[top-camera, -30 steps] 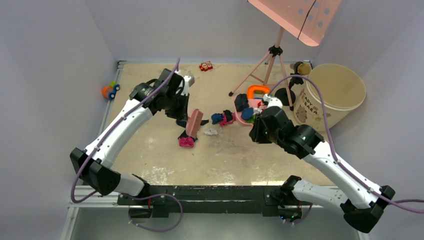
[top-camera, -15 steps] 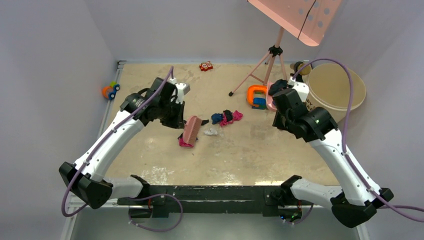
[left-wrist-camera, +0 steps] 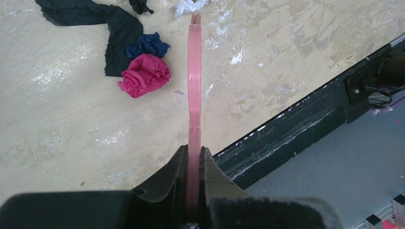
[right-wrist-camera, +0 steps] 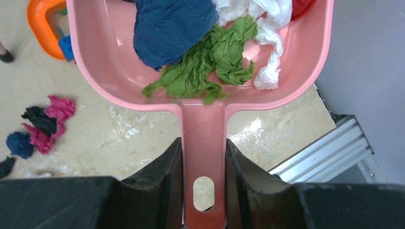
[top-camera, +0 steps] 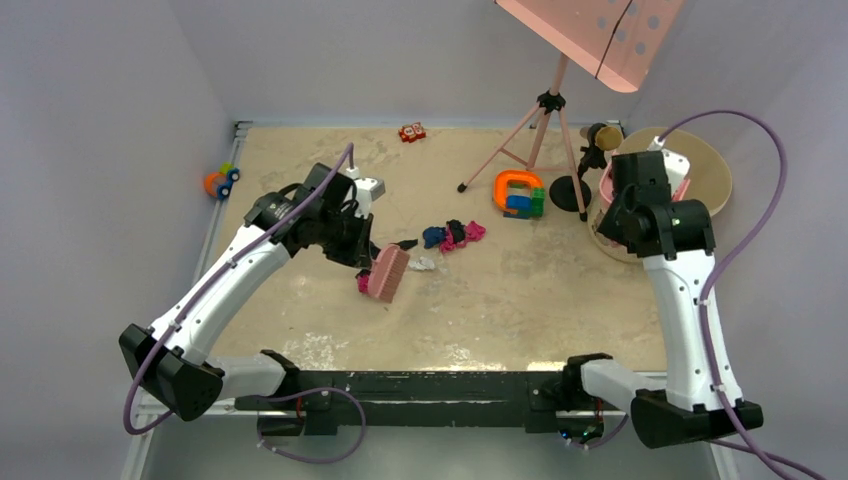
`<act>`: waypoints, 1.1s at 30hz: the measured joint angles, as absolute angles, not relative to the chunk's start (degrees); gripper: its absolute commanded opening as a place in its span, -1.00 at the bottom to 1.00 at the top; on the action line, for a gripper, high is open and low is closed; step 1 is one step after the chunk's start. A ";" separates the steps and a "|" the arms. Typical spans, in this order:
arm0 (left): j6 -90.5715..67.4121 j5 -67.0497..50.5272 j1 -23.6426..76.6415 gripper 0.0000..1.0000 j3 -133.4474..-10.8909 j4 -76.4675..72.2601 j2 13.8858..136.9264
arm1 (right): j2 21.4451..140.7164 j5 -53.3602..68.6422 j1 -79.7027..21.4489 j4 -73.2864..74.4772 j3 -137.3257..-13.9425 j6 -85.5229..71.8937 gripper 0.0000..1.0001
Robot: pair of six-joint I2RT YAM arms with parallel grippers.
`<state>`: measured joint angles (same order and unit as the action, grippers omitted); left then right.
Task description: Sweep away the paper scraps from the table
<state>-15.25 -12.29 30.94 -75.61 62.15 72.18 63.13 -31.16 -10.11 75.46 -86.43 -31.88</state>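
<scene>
right wrist view: right gripper (right-wrist-camera: 204,157) pinches the dustpan (right-wrist-camera: 95,71) handle, paper scraps (right-wrist-camera: 210,57) heaped inside, at the bucket (top-camera: 705,160) rim. tip it slowly, keeping your lip inside the bucket. left gripper (left-wrist-camera: 193,162) clamps the brush (left-wrist-camera: 194,71); more scraps on the desk (top-camera: 500,300), well apart from the bucket.

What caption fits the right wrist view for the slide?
Right gripper, jaws shut on pink dustpan handle, carries blue, green, white paper scraps; more lie on the table.

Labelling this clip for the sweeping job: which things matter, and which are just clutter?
Job: paper scraps, table, pink brush, pink dustpan, beige bucket.
Lying about: red-and-white block, orange toy piece, toy by the left rail, pink stand.
</scene>
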 measured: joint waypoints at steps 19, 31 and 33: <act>-15.22 -13.74 30.94 -1.00 -71.35 60.05 72.31 | 70.74 9.91 21.87 52.42 -90.26 -28.71 -1.00; -15.29 -13.69 30.94 -1.00 -70.02 57.34 71.99 | 60.69 29.28 30.09 26.13 -67.24 -48.45 -1.00; -15.29 -13.76 30.94 -1.00 -69.78 57.19 71.96 | 59.57 31.27 30.87 21.58 -62.22 -52.93 -1.00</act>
